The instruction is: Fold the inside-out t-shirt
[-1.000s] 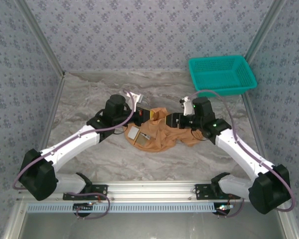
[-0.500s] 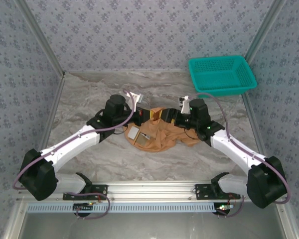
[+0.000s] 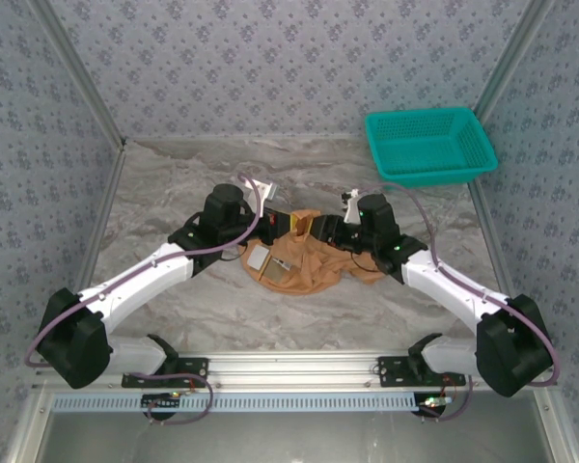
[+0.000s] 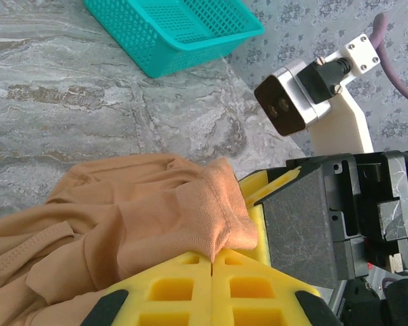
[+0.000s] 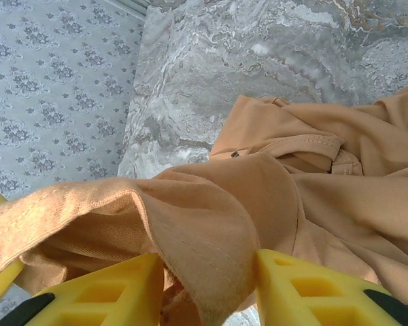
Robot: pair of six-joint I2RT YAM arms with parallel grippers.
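The right pincer [image 3: 320,229], with its yellow foam fingers, has slid to the left over the last second. It now sits just beside the left pincer [image 4: 211,257], near the far middle of the grey marbled surface [image 3: 174,193]. Its fingers have been coming together as it moved. Right now they stand part way open, with a thick fold of the orange-tan soft cloth t-shirt [image 3: 309,262] between them. The cloth touches both fingers, but from the right wrist view I cannot tell if they are squeezing it tight yet. The left pincer has not moved. It is shut all the way, with a puffy bit of the t-shirt's edge pinched between its yellow pads. The rest of the t-shirt lies in a crumpled heap on the surface between the two arms, and a small pale label [image 3: 260,258] shows on its left side. The teal plastic mesh basket [image 3: 429,145] stands well apart, at the far right corner. I think both arms are getting hold of one edge of the t-shirt, side by side, so they can pull it out flat. No fold has been made yet, so the job looks to be near its start.
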